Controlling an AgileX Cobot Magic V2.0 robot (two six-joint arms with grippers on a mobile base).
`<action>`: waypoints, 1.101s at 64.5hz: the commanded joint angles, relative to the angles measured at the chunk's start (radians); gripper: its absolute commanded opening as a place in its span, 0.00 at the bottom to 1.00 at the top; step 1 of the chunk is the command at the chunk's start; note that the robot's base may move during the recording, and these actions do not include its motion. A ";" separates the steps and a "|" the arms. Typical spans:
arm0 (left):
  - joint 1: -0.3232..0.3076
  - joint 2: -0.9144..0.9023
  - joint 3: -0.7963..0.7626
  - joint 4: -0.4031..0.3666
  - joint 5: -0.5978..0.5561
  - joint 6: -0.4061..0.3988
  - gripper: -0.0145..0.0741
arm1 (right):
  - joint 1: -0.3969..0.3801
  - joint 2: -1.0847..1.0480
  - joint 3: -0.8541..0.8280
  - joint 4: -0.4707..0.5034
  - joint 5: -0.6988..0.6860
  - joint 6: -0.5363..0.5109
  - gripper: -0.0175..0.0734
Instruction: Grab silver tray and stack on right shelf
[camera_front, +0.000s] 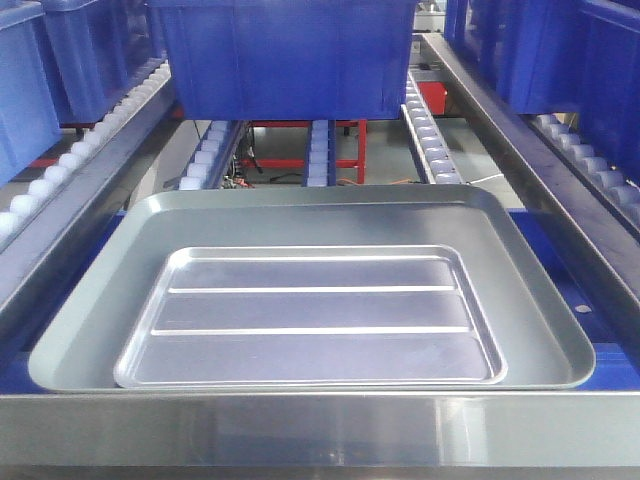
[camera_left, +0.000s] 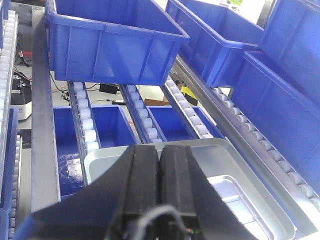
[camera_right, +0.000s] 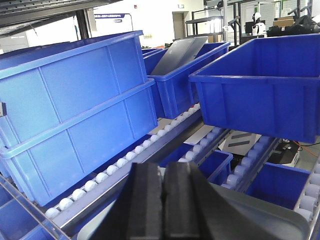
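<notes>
The silver tray (camera_front: 310, 318), shiny with two long ridges, lies flat on the centre roller rack. In the left wrist view the silver tray (camera_left: 235, 192) shows to the right of my left gripper (camera_left: 160, 149), which is shut and empty short of the tray. My right gripper (camera_right: 162, 168) is also shut and empty, short of the tray. The right shelf's roller row (camera_front: 590, 165) runs along the right side under blue bins. Neither gripper appears in the front view.
A big blue bin (camera_front: 285, 55) sits on the rollers just behind the tray. More blue bins (camera_left: 220, 37) (camera_right: 260, 85) fill the lanes on both sides. A broad steel lip (camera_front: 320, 430) crosses in front of the tray, and a red frame (camera_front: 300, 140) shows behind it.
</notes>
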 joint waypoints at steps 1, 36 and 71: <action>-0.009 0.007 -0.029 0.006 -0.077 0.001 0.06 | 0.001 0.010 -0.028 -0.015 -0.063 -0.008 0.25; -0.009 0.007 -0.029 0.006 -0.077 0.001 0.06 | -0.340 -0.062 0.075 0.498 0.028 -0.645 0.25; -0.009 0.011 -0.029 0.006 -0.077 0.001 0.06 | -0.658 -0.286 0.351 0.673 -0.191 -0.775 0.25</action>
